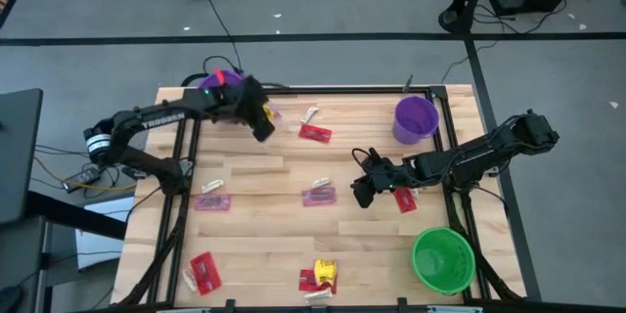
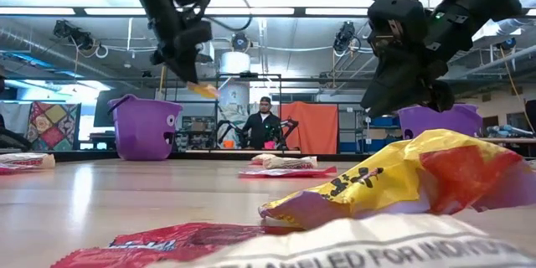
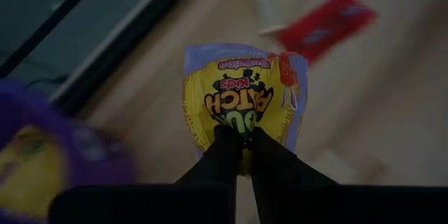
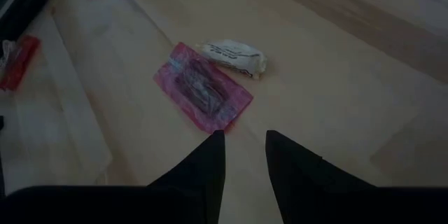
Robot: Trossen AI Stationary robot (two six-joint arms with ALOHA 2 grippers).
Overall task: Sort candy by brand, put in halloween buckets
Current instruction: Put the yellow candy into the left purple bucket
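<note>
Near purple bucket point(image 1: 217, 82): left pincer point(image 3: 239, 137) pinching yellow candy point(image 3: 241, 94) (airborne).

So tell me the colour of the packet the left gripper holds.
Yellow packet, clearest in left wrist view.

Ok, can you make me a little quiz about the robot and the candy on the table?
1. True or false: the left fingers pinch a yellow candy bag.
2. Which bucket sits near the table's front right corner? A) purple bucket B) green bucket
3. Fill in: the right fingers hang open near a ____ candy lying beside a white candy.

Key: 1 true. 2 B. 3 pink.
</note>
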